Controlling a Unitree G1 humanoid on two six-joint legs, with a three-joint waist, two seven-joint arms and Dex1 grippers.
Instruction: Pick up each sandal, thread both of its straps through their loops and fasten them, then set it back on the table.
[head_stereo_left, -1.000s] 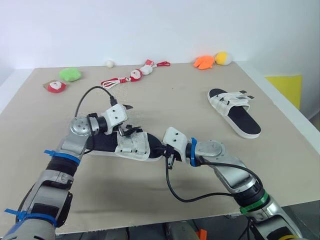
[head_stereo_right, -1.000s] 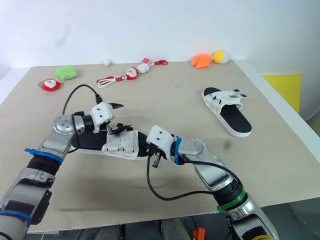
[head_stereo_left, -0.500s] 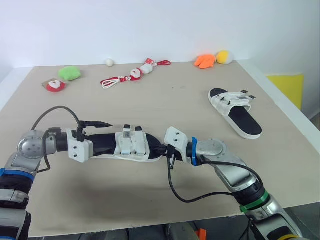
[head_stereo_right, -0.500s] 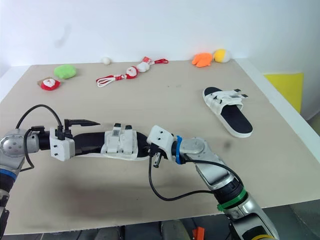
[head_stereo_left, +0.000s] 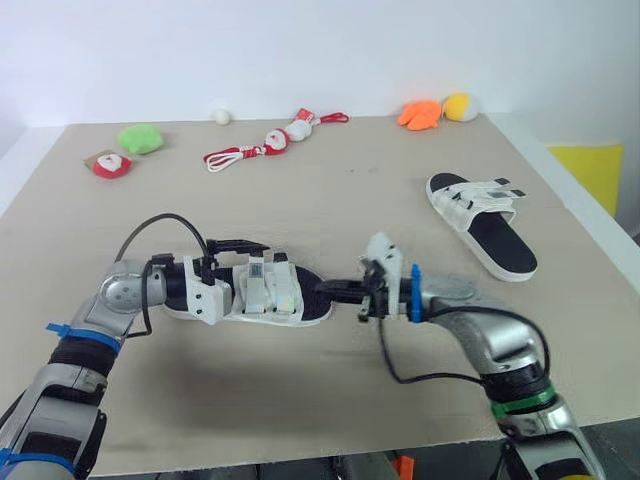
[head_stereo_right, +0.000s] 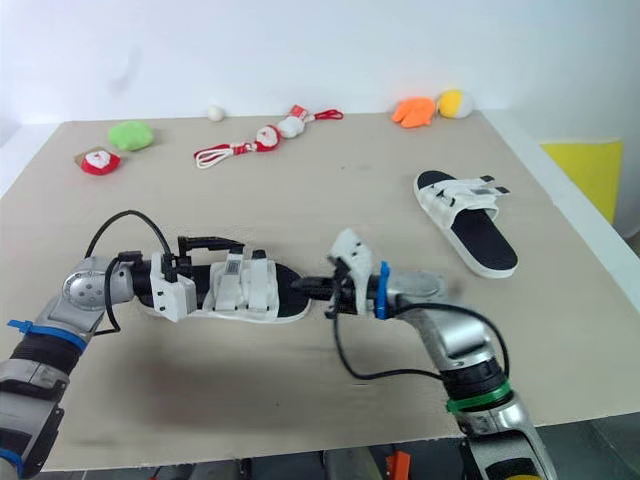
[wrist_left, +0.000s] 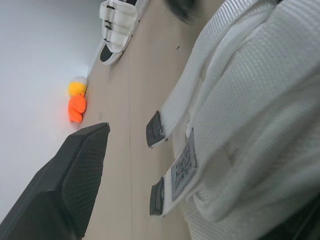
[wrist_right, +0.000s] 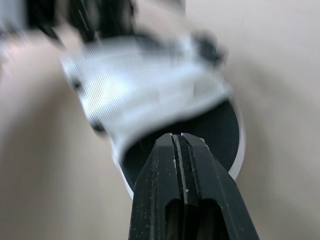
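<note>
two hands at the near sandal (head_stereo_left: 268, 296): left hand (head_stereo_left: 245, 268) spread, right hand (wrist_right: 178, 138) pressed together; up close, its white straps (wrist_left: 240, 100) look woven.

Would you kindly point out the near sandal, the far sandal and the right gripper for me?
near sandal (head_stereo_left: 265, 292), left eye view, on its white straps.
far sandal (head_stereo_left: 500, 245), left eye view, on its black footbed.
right gripper (wrist_right: 177, 138), right wrist view, between its closed fingertips.

Nothing can be read; a small grey tag (wrist_left: 183, 165) on the sandal's white strap (wrist_left: 240, 95) carries print too fine to make out.
</note>
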